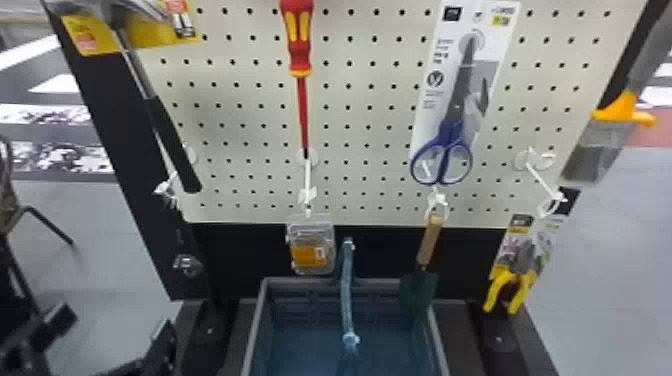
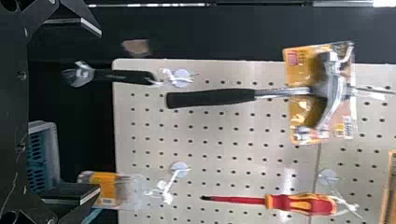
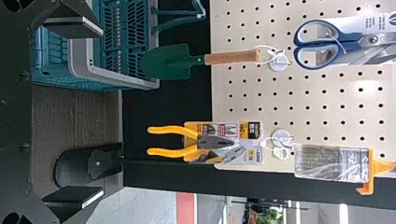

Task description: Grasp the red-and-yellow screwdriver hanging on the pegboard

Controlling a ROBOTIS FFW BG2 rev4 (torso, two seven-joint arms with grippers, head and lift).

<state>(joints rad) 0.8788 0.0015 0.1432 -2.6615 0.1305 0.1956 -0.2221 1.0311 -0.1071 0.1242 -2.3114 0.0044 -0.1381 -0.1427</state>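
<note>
Red-and-yellow screwdriver [image 1: 300,64] untouched, the left gripper [image 1: 114,332] stands wide open at the head view's lower left, its fingers well apart and empty. The right gripper [image 3: 100,112], in its wrist view, is also spread wide, holding nothing. Farther out, the screwdriver hangs handle up on the pegboard [image 1: 365,177], between the claw hammer [image 1: 175,145] and the blue-handled scissors [image 1: 444,150], above the basket [image 1: 300,282].
</note>
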